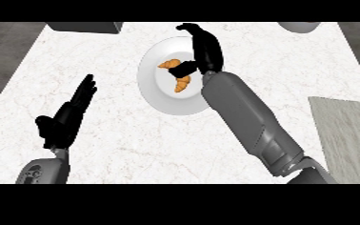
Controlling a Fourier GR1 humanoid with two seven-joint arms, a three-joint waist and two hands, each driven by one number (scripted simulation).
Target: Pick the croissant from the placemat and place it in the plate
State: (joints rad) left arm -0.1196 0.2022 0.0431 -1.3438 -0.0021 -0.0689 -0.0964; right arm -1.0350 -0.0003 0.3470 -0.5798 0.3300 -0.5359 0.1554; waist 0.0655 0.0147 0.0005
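Note:
The golden croissant [171, 65] lies on the white round plate [156, 94] in the middle of the counter. My right hand [205, 51] hovers over the plate's right half. Its fingers stretch toward the far rim, clearly bent to the left at the tips. Its thumb crosses the croissant's middle and hides that part, so both ends of the pastry show on either side. My left hand [65, 116] rests open at the left of the counter, fingers pointing up and away, well apart from the plate.
The grey-beige placemat [339, 131] lies at the right edge with nothing on it. A dark grey block [84, 27] sits at the far left corner, and a pale bowl [299, 26] at the far right.

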